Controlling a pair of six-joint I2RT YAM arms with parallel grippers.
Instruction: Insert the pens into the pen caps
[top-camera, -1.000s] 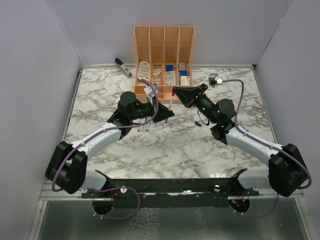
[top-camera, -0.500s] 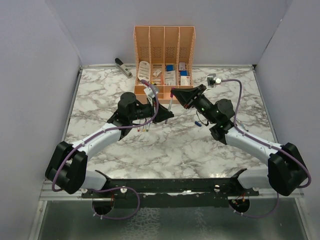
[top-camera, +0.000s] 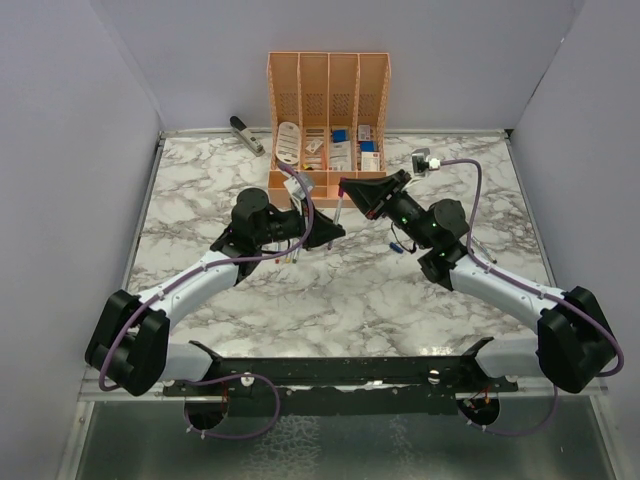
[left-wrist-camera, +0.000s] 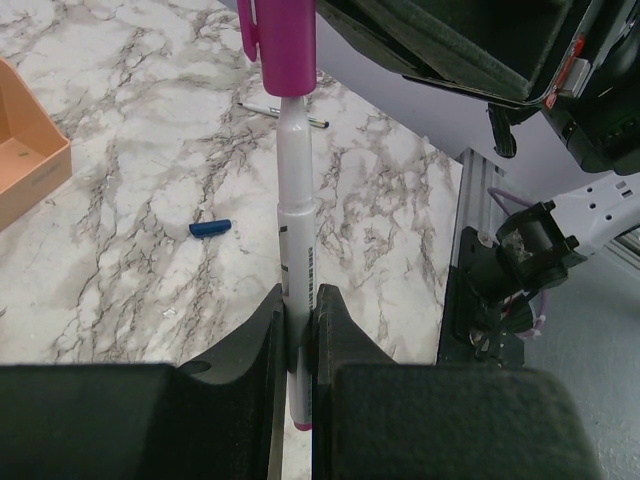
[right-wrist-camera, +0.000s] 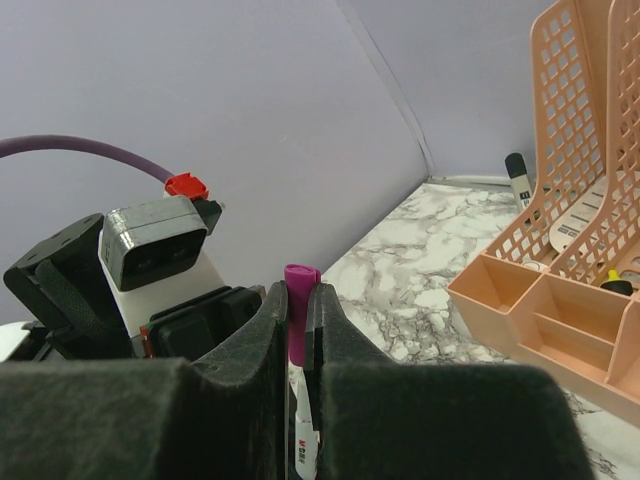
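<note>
The left gripper (left-wrist-camera: 298, 312) pinches a pen (left-wrist-camera: 297, 210) upright above the surface (left-wrist-camera: 130, 150), just in front of the organiser (top-camera: 328, 100). The right gripper (right-wrist-camera: 297, 300) is clamped on the purple cap (left-wrist-camera: 288, 40) (it covers the pen's upper end). A blue cap (left-wrist-camera: 210, 228) lies on the surface, apart from them.

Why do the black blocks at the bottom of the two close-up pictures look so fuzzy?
Left wrist view: the left pincer sits close to the lens and blurs, while the pen it grips stays crisp. Right wrist view: the right pincer, clamping the purple cap, blurs likewise; the orange organiser is sharper. Top view: even light, soft shadows on the table.
</note>
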